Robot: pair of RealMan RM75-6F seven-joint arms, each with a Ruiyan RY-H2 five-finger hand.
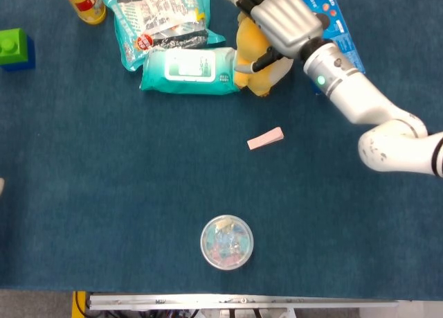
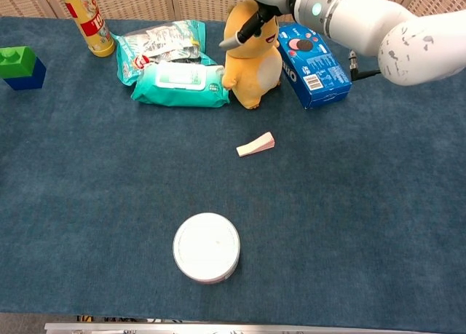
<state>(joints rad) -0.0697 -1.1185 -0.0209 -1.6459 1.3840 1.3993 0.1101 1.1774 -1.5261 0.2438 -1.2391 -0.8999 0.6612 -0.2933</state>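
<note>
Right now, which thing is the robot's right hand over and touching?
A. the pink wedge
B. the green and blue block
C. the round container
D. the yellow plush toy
D: the right hand sits atop the yellow plush toy, its thumb against the toy's head, between the wipes pack and the blue cookie box.

1. Plush toys: one, a yellow plush toy (image 2: 251,61), standing upright at the far side of the table.
2. Wipes packs: one teal wipes pack (image 2: 180,84), lying flat.
3. Snack bags: one crinkled snack bag (image 2: 156,45).
4. Cookie boxes: one blue cookie box (image 2: 314,66).
5. Bottles: one yellow bottle (image 2: 87,17) with a red label.
6. Building blocks: one green-and-blue block (image 2: 21,66).
7. Wedges: one small pink wedge (image 2: 255,145).
8. Round containers: one round container (image 2: 207,247) with a clear lid.
9. Robot hands in view: one, the right hand (image 1: 280,20).
</note>
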